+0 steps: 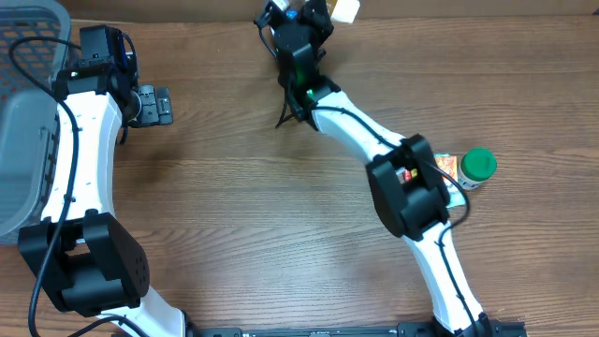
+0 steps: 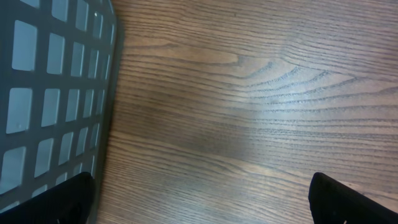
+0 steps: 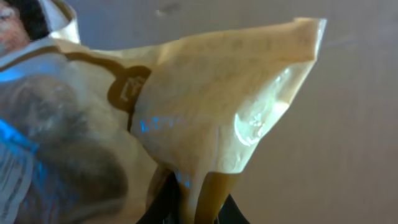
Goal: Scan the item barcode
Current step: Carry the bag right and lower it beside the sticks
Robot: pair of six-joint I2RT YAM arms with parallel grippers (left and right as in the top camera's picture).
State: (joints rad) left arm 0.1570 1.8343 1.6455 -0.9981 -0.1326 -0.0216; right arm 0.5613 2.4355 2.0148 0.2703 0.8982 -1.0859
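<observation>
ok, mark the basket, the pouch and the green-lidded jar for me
basket (image 2: 50, 78), left wrist view, mesh wall.
pouch (image 3: 217, 106), right wrist view, cream panel.
green-lidded jar (image 1: 479, 165), overhead view, lid top.

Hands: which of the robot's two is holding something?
The right hand, shut on a cream packet; the left hand is open and empty beside a grey basket.
</observation>
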